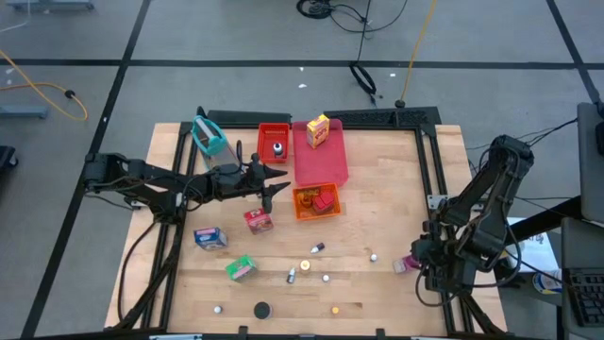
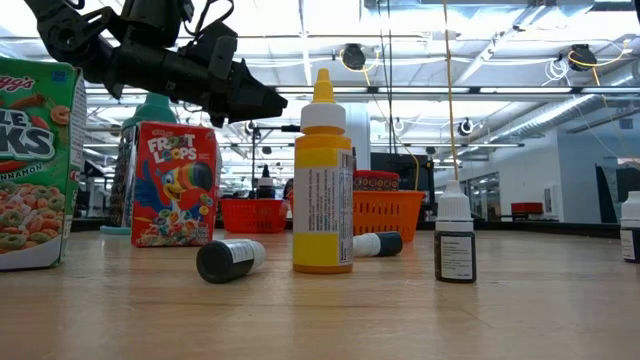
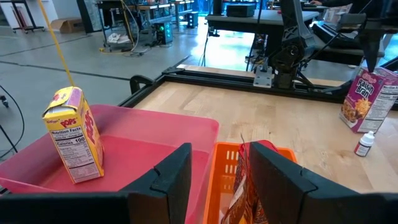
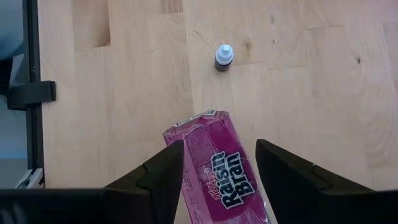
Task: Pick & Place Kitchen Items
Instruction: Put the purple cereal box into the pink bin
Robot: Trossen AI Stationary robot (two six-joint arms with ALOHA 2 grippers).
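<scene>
My left gripper (image 1: pixel 286 181) hovers open and level just left of the orange tray (image 1: pixel 300 213); in its wrist view a crinkled reddish packet (image 3: pixel 241 180) standing in that tray shows in the gap, untouched as far as I can see. My right gripper (image 1: pixel 418 257) at the table's right edge is part open above a pink Raisin Bran box (image 4: pixel 214 174). A yellow Pops box (image 3: pixel 73 134) stands in the pink tray (image 1: pixel 326 165). Froot Loops (image 1: pixel 258 220), blue (image 1: pixel 209 237) and green (image 1: pixel 240 268) boxes rest on the table, with small bottles (image 1: pixel 317 247) nearby. My right gripper has the Raisin Bran box below its two open fingers. The fingers slant down from the table's right side and point toward the box. The box stands upright, its top end (image 4: pixel 196 121) toward the gripper, its lower edge (image 3: pixel 349 124) seemingly on the table.
A red tray (image 1: pixel 274 142) and a teal basket (image 1: pixel 209 137) stand at the far left. A white-capped bottle (image 4: pixel 223 56) stands just beyond the Raisin Bran box. A yellow bottle (image 2: pixel 322 180), caps and a black disc (image 1: pixel 261 309) dot the near side.
</scene>
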